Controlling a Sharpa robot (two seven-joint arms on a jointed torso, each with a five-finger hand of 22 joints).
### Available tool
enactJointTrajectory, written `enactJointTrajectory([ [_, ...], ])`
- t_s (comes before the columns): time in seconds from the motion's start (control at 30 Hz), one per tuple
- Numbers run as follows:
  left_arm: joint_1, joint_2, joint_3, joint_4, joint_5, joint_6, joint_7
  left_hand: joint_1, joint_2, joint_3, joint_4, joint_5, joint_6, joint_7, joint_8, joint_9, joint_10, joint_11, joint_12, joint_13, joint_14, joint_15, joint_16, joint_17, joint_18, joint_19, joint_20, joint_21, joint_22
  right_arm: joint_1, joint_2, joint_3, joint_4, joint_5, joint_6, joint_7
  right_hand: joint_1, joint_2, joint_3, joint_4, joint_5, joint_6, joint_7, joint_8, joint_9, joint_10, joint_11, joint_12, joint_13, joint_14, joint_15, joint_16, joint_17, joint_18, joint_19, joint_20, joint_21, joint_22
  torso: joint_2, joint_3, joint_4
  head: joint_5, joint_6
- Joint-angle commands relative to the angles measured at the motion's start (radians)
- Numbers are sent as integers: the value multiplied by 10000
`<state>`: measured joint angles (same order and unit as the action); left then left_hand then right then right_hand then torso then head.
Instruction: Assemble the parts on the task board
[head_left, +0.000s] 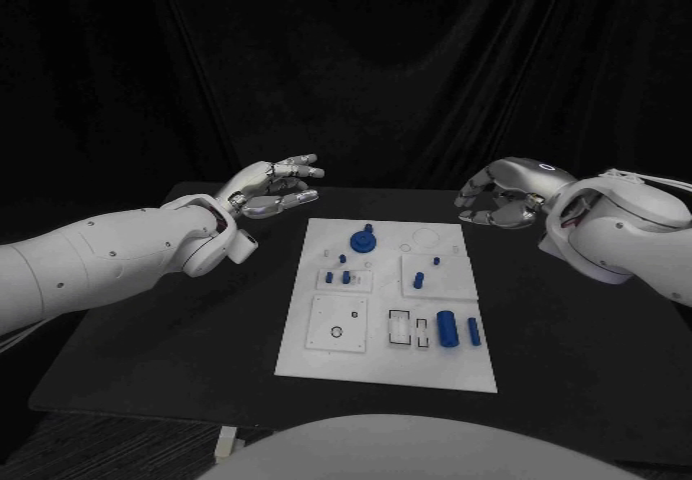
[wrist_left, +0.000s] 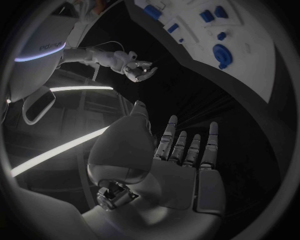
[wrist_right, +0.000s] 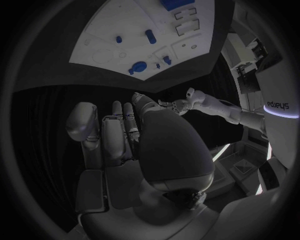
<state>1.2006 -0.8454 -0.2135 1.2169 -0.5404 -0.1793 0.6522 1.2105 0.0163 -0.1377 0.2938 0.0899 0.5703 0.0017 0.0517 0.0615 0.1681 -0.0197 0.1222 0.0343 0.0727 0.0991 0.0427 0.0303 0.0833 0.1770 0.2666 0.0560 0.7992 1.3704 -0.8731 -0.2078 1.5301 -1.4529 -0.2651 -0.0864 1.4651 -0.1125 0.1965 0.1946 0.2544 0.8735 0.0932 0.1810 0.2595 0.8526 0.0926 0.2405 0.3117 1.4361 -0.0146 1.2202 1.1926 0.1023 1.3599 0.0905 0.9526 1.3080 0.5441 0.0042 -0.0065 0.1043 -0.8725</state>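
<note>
Hands (head_left: 274, 187) (head_left: 498, 200) (both empty) flanking task board (head_left: 387, 340)

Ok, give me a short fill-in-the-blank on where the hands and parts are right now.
1. Both hands hover beyond the board's far corners, holding ____.
2. The parts on the white board are coloured ____.
3. The left hand has its fingers ____.
4. The table is ____.

Missing words: nothing; blue; spread apart; black
</note>
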Motion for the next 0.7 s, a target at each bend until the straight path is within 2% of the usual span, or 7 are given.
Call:
enactJointTrajectory([
  [0.03,-10,-9,8,151,1390,1011,2430,21,200,-78,-8,153,-503,1,-60,-126,-242,-50,-118,-35,-289,-64,-273,-160,49,-507,16,-55,-1029,23,119,4,-217,-1323,1210,-422,-3,10,-167,28,-170,-217,-6,-234,-137,-245,33,-193,-268,-106,16,-144,-171,184,-112,12,-263,739,89,-76,56,-206,-1],
  [0.1,-11,-6,9,205,1450,1073,2453,49,260,-126,-5,221,-648,10,-72,-141,-282,-60,-130,-38,-354,-112,-321,-189,105,-723,-19,-90,-1668,25,144,4,-295,-1408,1277,-368,-61,51,-257,54,-225,-257,-60,-327,-207,-343,52,-262,-409,-123,28,-161,-208,187,-120,25,-326,725,170,-144,123,-343,-1],
  [0.13,-11,-7,9,219,1462,1082,2458,62,284,-132,-7,242,-682,14,-74,-144,-287,-59,-129,-39,-368,-120,-328,-195,122,-741,-28,-88,-1698,25,138,4,-306,-1426,1280,-350,-87,72,-295,66,-251,-248,-86,-350,-229,-379,53,-287,-469,-124,31,-160,-216,189,-119,27,-345,722,176,-151,130,-365,-1],
  [0.17,-9,-10,10,243,1479,1092,2466,82,330,-142,-7,299,-705,23,-73,-145,-305,-62,-137,-41,-385,-125,-336,-202,147,-763,-39,-85,-1749,26,119,4,-313,-1451,1270,-320,-139,100,-362,90,-322,-210,-122,-372,-257,-426,50,-321,-562,-125,31,-154,-226,188,-108,30,-354,723,247,-191,172,-430,-1],
  [0.37,25,-144,13,518,1522,1203,2471,408,459,-231,-16,699,-781,78,-77,-149,-348,15,-134,-45,-385,-12,-339,-208,322,-803,-26,-66,-1980,25,-40,4,-216,-1512,1123,-143,-127,157,-466,69,-394,-73,-129,-394,-308,-309,95,-271,-721,-171,58,-213,-316,202,-134,48,-499,692,560,-334,285,-697,-1],
  [0.43,52,-308,14,777,1528,1236,2450,450,485,-254,-15,759,-849,92,-83,-156,-360,49,-138,-46,-377,34,-338,-207,353,-804,-10,-64,-2018,23,-80,4,-147,-1522,1062,-52,-101,170,-495,50,-403,-52,-127,-416,-332,-217,97,-223,-762,-185,66,-226,-342,208,-144,57,-549,682,611,-355,288,-730,-1],
  [0.7,237,-764,16,1583,1536,1364,2406,559,641,-346,-12,1001,-1094,103,-99,-172,-437,117,-179,-57,-372,153,-338,-207,463,-800,70,-55,-2135,-11,-240,4,144,-1533,744,302,-44,177,-582,11,-411,-85,-129,-509,-405,11,87,-94,-861,-197,72,-221,-369,209,-128,68,-577,689,1035,-454,299,-896,-1],
])
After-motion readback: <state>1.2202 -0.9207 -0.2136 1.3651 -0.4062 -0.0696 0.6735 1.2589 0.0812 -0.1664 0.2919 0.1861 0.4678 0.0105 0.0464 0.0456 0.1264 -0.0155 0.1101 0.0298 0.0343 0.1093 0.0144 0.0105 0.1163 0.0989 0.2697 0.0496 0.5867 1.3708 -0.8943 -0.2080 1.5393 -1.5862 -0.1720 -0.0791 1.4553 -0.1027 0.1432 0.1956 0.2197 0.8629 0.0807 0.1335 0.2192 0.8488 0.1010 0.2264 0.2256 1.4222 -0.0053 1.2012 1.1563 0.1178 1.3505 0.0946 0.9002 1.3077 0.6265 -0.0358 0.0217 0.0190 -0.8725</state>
